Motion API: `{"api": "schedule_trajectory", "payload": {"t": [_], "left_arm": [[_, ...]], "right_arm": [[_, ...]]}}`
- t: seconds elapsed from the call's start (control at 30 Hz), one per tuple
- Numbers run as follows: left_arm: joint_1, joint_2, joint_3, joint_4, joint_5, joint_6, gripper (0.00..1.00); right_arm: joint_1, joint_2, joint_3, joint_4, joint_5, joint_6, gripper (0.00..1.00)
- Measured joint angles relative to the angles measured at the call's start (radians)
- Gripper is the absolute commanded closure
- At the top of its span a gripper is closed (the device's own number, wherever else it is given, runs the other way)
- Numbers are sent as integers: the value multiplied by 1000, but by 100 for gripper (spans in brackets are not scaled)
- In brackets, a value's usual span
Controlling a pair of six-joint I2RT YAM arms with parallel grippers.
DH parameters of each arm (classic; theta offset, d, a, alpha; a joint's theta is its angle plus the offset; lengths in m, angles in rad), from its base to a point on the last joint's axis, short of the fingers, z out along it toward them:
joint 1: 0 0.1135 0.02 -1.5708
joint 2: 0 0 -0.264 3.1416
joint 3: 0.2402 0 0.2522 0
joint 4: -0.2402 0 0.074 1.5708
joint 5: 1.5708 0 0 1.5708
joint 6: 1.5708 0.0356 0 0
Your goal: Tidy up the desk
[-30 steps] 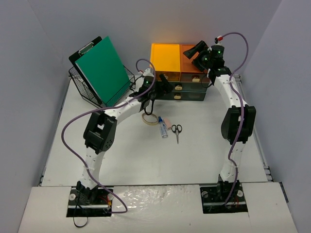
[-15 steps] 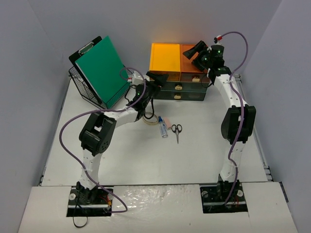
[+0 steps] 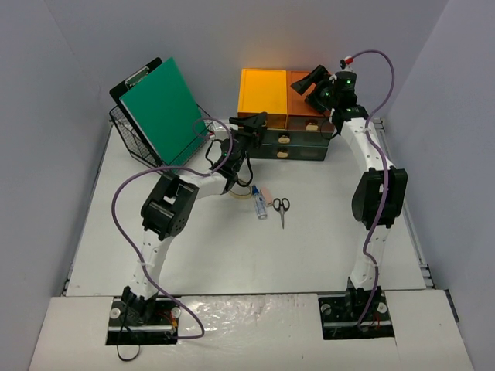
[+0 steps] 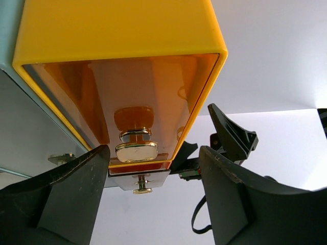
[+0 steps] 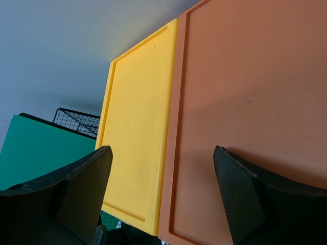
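Desk [image 3: 201,255]: white top spanning view between pale walls, arm bases at near edge. Left gripper [image 4: 153,153]: jaws apart, straddling gold knob [image 4: 136,151] of yellow box [image 4: 117,30], gap on each side, nothing clamped. Right gripper [image 5: 162,152]: jaws apart, empty, over orange box [image 5: 245,102] lid. Both boxes atop dark drawer unit [image 3: 302,151] at far edge. Scissors [image 3: 281,207], tape roll [image 3: 240,191], blue-capped tube [image 3: 258,202] mid-desk. Green board [image 3: 164,112] leaning in wire basket [image 3: 130,141], far left.
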Motion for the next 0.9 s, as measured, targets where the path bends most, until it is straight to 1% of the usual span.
{"api": "schedule_trajectory", "payload": {"t": [0.07, 0.1, 0.13, 0.17, 0.23, 0.33, 0.37, 0.63, 0.73, 0.9], "left_arm": [[0, 0, 0, 0, -5, -9, 56], [1, 0, 0, 0, -7, -12, 59], [2, 0, 0, -1, -8, -15, 68], [3, 0, -1, -6, -7, -12, 73], [4, 0, -5, -22, -3, -10, 85], [5, -7, -8, -37, 5, -4, 98], [6, -8, -8, -41, 8, -4, 100], [10, -45, -30, -82, 38, 16, 100], [4, -102, -96, -84, 53, 31, 100], [-25, -237, -265, -84, 61, 47, 100]], "right_arm": [[0, 0, 0, -1, 0, 0, 23], [0, 0, 0, -1, 0, 0, 23], [0, 0, 0, -1, 0, 0, 23], [0, 0, 0, -2, 0, 0, 23], [0, 0, 0, -2, 0, 0, 23], [0, 0, 0, -3, 0, 0, 23], [0, 0, 0, -3, 0, 0, 23], [-1, 0, 2, -5, -1, -1, 23], [-4, 0, 2, -7, -3, 0, 23], [-8, 0, 2, -8, -5, 0, 24]]}}
